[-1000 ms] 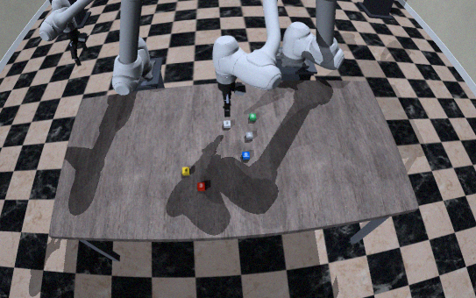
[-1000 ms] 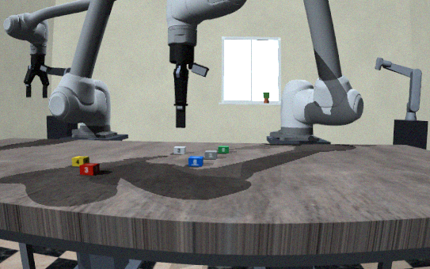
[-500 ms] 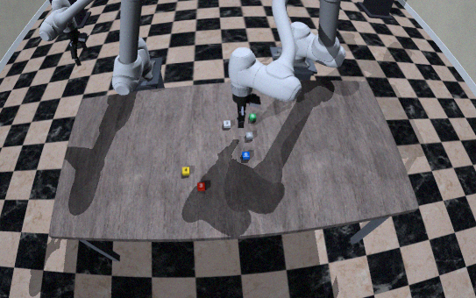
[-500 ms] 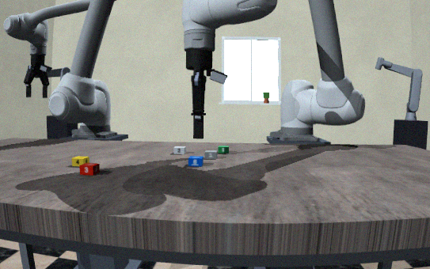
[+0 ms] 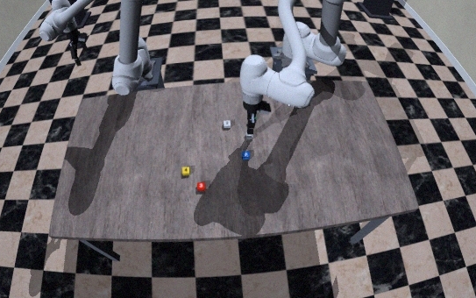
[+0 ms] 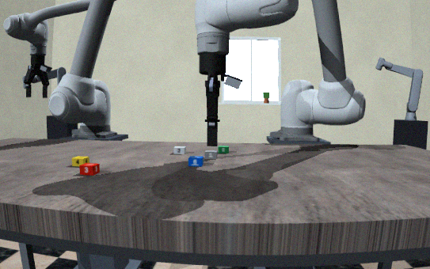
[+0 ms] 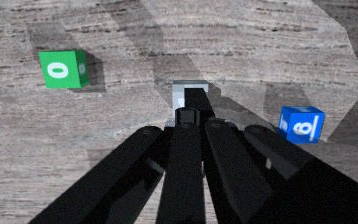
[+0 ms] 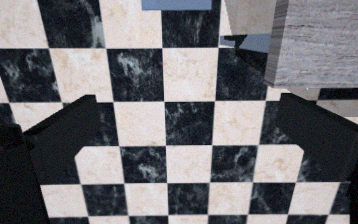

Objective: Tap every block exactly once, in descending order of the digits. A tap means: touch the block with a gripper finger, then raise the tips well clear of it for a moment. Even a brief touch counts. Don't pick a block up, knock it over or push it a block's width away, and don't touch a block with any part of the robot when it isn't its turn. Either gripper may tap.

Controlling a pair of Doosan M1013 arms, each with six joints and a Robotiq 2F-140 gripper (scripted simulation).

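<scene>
My left gripper (image 5: 250,132) (image 6: 212,145) (image 7: 193,103) is shut and empty. It points straight down just above the grey block 1 (image 5: 249,137) (image 6: 211,155) (image 7: 177,90), with a small gap in the exterior view. The green block 0 (image 6: 223,149) (image 7: 59,70) is mostly hidden behind the gripper in the top view. The blue block 6 (image 5: 245,155) (image 6: 195,161) (image 7: 302,126), white block 2 (image 5: 227,124) (image 6: 180,150), yellow block 4 (image 5: 186,172) (image 6: 80,161) and red block 3 (image 5: 201,187) (image 6: 89,169) rest on the table. My right gripper (image 6: 36,94) (image 8: 188,110) is open and empty.
The wooden table (image 5: 332,175) (image 6: 332,190) carries all the blocks. Green and blue stand on opposite sides of grey, with white close by. The right gripper is off the table, over the checkered floor (image 8: 190,120). Arm shadows cross the table.
</scene>
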